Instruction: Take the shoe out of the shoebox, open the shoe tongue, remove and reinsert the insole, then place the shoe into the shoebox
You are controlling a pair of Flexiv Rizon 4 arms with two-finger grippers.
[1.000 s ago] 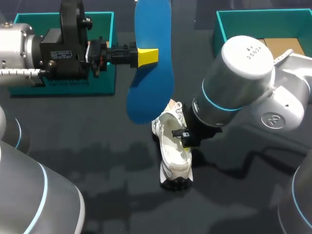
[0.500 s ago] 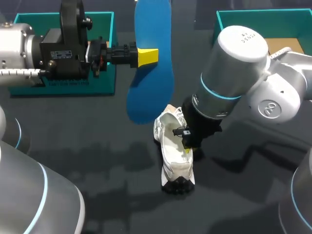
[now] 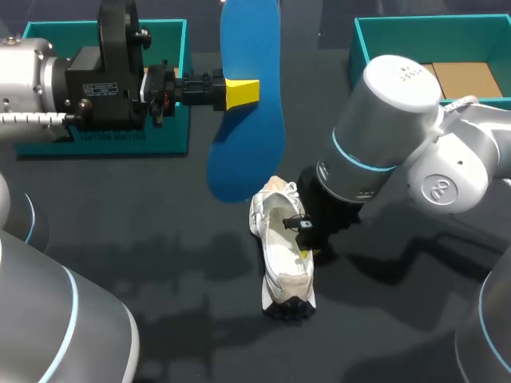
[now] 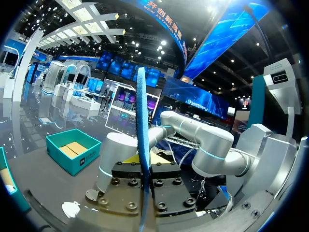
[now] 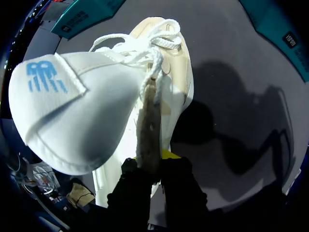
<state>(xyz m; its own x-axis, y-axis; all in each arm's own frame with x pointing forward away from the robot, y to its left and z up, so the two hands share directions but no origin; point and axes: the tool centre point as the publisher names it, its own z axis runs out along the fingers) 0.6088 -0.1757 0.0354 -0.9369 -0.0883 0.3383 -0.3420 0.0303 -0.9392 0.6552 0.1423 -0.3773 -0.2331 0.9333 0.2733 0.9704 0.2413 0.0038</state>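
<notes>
A white shoe (image 3: 283, 247) lies on the dark table near the middle, heel toward the front edge. My right gripper (image 3: 306, 236) is shut on the shoe's side wall at the opening; in the right wrist view the shoe's upper edge (image 5: 149, 130) is pinched between the fingers and the white tongue (image 5: 72, 111) is folded back. The blue insole (image 3: 249, 100) hangs upright in the air above the table, with my left gripper (image 3: 239, 92) shut on it; in the left wrist view the insole (image 4: 141, 145) stands edge-on between the fingers.
A teal shoebox (image 3: 375, 48) with brown cardboard inside stands at the back right. A second teal box part (image 3: 172, 120) sits at the back left, behind my left arm. Bare dark table lies in front of the shoe.
My right arm has shifted slightly and turned the shoe a little, the toe swinging leftward. The left arm and the insole have not moved.
</notes>
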